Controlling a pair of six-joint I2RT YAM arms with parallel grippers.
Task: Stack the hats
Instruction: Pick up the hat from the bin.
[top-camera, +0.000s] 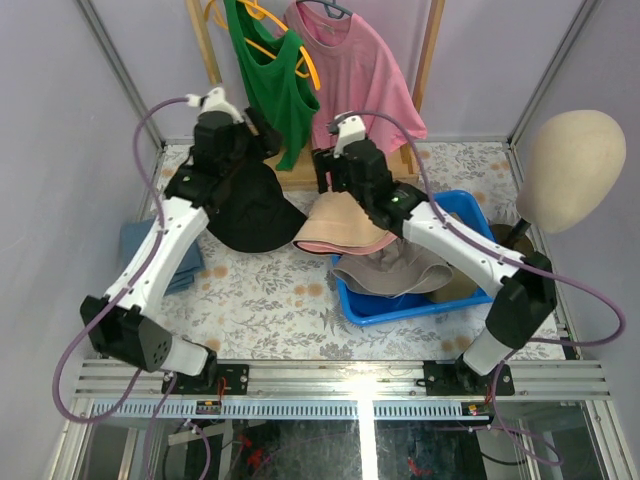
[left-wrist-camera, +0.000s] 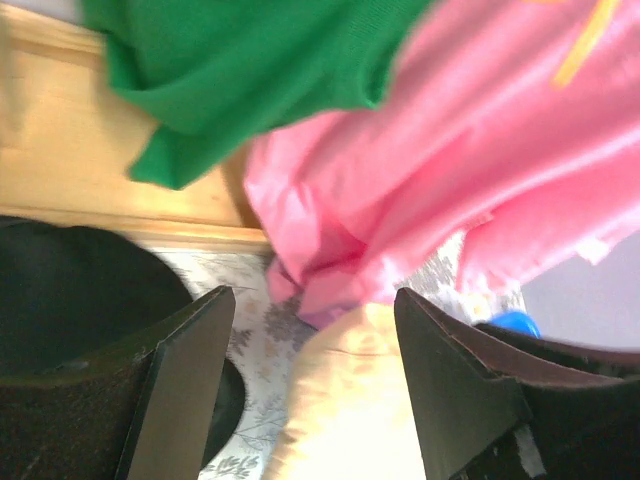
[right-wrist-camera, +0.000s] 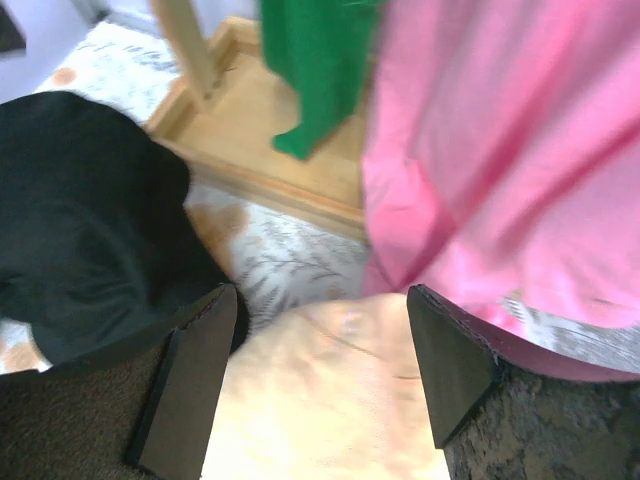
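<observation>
Well, the left tool (left-wrist-camera: 312, 320) and right tool (right-wrist-camera: 318, 310) are spread wide and empty; the beige hat (right-wrist-camera: 320, 410) lies below both, the black hat (right-wrist-camera: 80, 220) beside the left.

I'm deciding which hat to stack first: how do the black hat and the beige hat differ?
Colour: the black hat is dark, the beige hat pale. Place: the black hat lies left on the floral tablecloth; the beige hat lies to its right, overlapping the blue bin. Underneath: a pink brim shows beneath the beige hat, nothing beneath the black hat. Both are soft fabric hats, lying side by side.
</observation>
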